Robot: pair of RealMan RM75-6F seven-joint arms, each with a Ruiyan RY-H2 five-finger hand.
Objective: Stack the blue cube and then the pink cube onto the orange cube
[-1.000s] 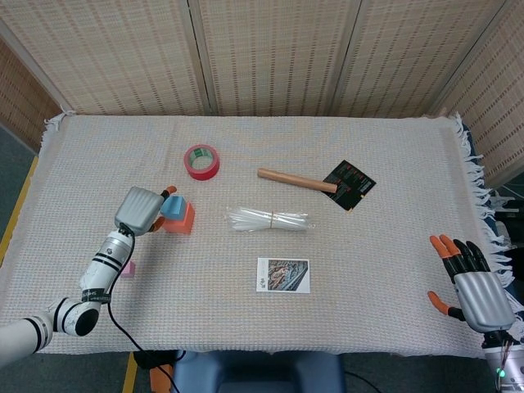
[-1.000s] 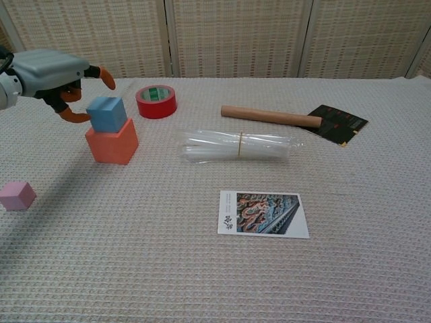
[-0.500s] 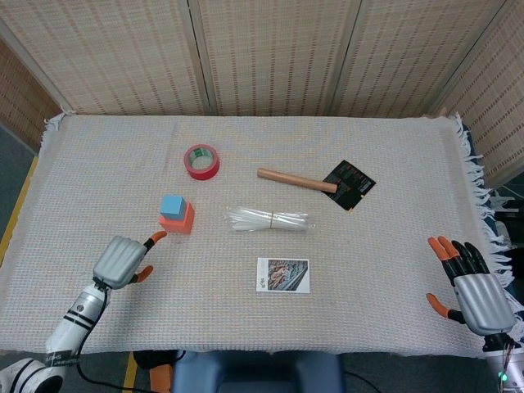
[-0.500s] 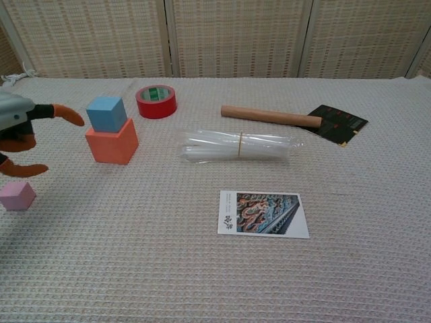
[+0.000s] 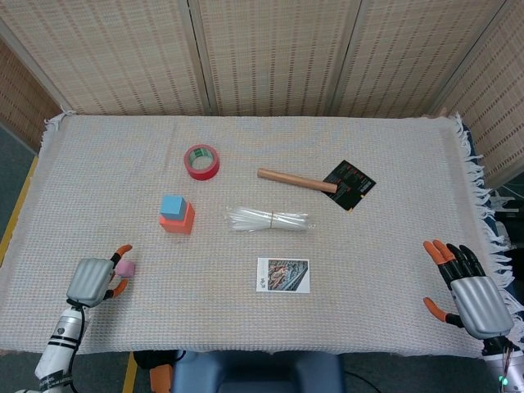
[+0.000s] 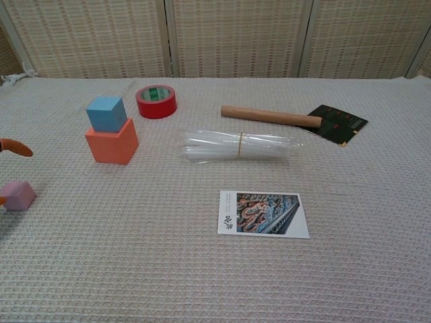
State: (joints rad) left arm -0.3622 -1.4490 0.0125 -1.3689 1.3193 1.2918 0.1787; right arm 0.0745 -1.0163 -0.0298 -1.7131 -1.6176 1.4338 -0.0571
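- The blue cube sits on top of the orange cube, on the left half of the cloth-covered table. From the chest view the pair looks squarely stacked, so the first part of the task appears to be done.
- The pink cube lies on the cloth near the front left edge, well apart from the stack. It has not yet been lifted.
- The left hand is right beside the pink cube, at the front left corner. Two orange fingertips reach around the cube, one above it and one below. The hand looks ready to close on it, but I cannot tell whether the fingers already pinch it.
- The right hand hovers at the front right edge of the table. Its fingers are spread apart and it holds nothing.
- What remains, judging from this layout: grasp the pink cube, carry it to the stack, and set it on the blue cube.
- Other things lie on the cloth, clear of the stack. A red tape roll is behind it. A clear plastic bundle is to its right. A wooden stick touches a black card further right. A picture card is near the front middle.
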